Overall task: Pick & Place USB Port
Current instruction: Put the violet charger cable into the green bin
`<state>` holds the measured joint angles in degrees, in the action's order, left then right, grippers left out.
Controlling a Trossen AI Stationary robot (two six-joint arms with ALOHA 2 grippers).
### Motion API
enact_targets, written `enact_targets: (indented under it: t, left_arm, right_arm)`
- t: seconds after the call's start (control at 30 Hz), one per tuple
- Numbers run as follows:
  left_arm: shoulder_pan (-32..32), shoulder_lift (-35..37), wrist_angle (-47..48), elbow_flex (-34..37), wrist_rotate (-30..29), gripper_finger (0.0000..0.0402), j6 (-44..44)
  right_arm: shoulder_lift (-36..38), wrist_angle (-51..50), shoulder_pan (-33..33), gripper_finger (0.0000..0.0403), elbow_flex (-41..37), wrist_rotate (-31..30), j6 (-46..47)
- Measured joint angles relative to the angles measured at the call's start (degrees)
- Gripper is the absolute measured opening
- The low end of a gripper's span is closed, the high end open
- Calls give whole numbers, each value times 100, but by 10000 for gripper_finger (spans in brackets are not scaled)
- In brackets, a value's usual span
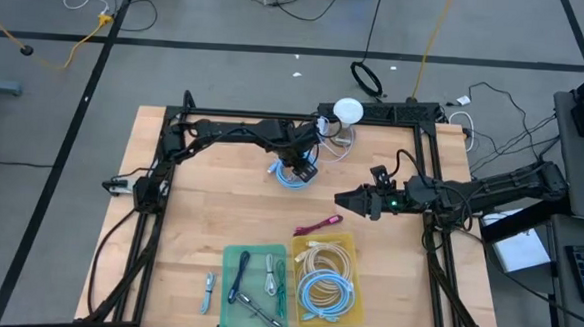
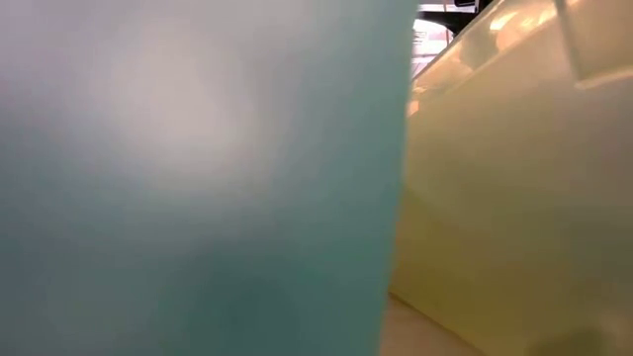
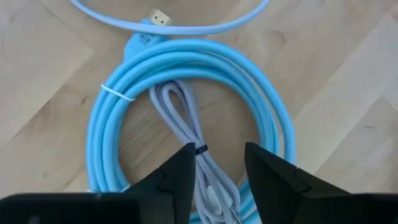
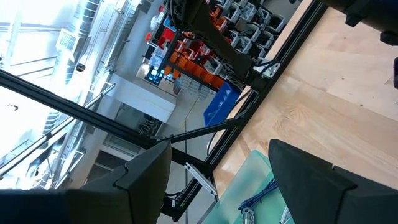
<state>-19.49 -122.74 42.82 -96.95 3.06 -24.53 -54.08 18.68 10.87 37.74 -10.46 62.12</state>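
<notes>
Dark fingers (image 3: 177, 180) of the left gripper (image 3: 219, 168) were seen lowered, narrowly parted around a white cable (image 3: 186, 124) within a blue coil (image 3: 124, 93); no writing was legible.

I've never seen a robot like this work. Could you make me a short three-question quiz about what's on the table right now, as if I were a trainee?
1. True or false: the left gripper is down over a coiled light blue cable.
2. What runs between the left gripper's fingers?
A. a white cable
B. a pink cable
C. a metal tool
3. Fill in: the yellow tray holds coiled ____.

Key
1. True.
2. A, a thin white bundled cable lying inside the blue coil.
3. Cables: cream and light blue coils. The green tray beside it holds other small items, and the right gripper waits above the table.
</notes>
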Motion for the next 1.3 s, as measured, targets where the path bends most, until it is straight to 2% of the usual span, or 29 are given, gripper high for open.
enact_targets:
  t: [0.23, 0.43, 0.63, 0.73, 0.8, 0.87, 1.1, 1.3]
  left_arm:
    - [-84, -9, 232, 0, 0, 129, -110]
    - [-95, -367, 360, 2, 292, 129, -188]
    - [13, -518, 333, -13, 217, 128, -223]
    - [40, -497, 338, -14, 114, 105, -244]
    - [38, -462, 363, -3, 93, 68, -247]
    - [3, -368, 387, 11, 109, 32, -224]
    - [-80, 269, 588, 9, 104, 31, -477]
    - [73, 1292, 1138, 9, -46, 31, -1013]
  right_arm:
    - [0, -1, 15, 265, 0, 2, 1]
    - [0, 1, 15, 265, 2, 0, 1]
    - [0, 22, 17, 265, 0, 0, 11]
    - [0, 22, 41, 265, 0, -13, 14]
    - [0, 22, 46, 265, 0, -20, 14]
    - [0, 19, 48, 265, 0, -17, 12]
    - [0, 14, 22, 265, 0, -24, 3]
    - [0, 17, 22, 265, 0, -63, 13]
